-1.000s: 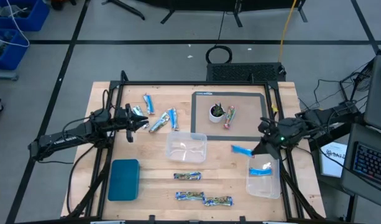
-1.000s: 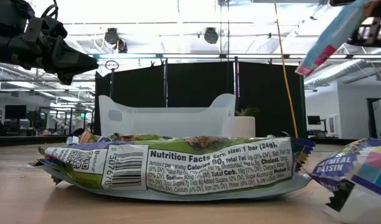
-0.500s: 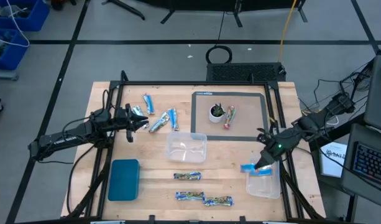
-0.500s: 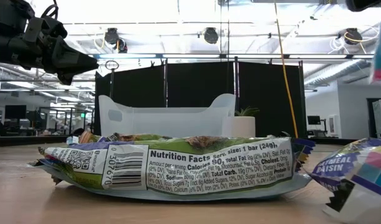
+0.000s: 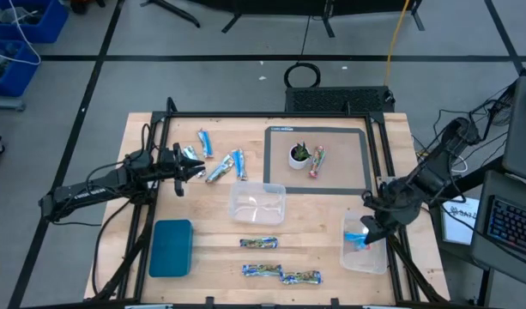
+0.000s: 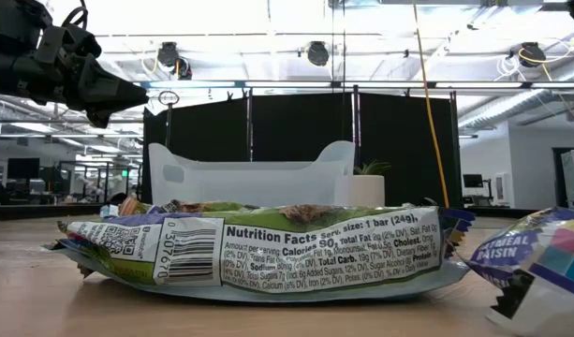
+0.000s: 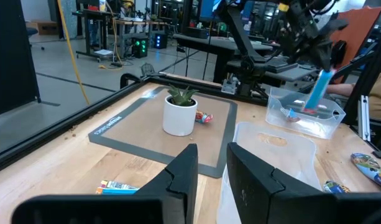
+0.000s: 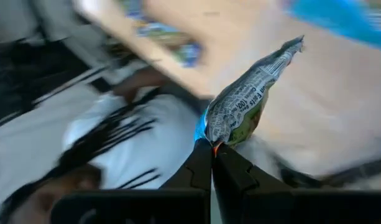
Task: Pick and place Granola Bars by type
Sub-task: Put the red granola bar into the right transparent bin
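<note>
My right gripper [image 5: 371, 230] is shut on a blue-edged granola bar [image 7: 317, 90], which hangs over the clear tub [image 5: 364, 251] at the table's right near side; another bar lies in that tub. My left gripper [image 7: 210, 163] waits open and level at the table's left, holding nothing. Blue bars [image 5: 218, 170] lie flat at the far left. Three patterned bars [image 5: 261, 270] lie along the near edge, one of them close up in the low view [image 6: 258, 248]. A red bar [image 5: 317, 160] lies on the grey mat beside the white pot [image 5: 299, 155]. My right gripper pinches one end of the bar [image 8: 210, 135] between its two shut fingers. The fingers come slanting down from the table's right side. The bar hangs from them at a slant, lifted clear, with its free end [image 7: 309, 107] just above the tub's rim.
A second clear tub [image 5: 257, 202] stands at mid-table, and a blue tray [image 5: 171, 247] lies at the near left. The grey mat [image 5: 280, 182] covers the far right. Cables and a keyboard lie off the table's right edge.
My right gripper has swung from the mat's near right corner toward the table's near edge, sinking a little and rolling its wrist. The blue bar went with it, from slanting down over bare wood to hanging over the right tub.
</note>
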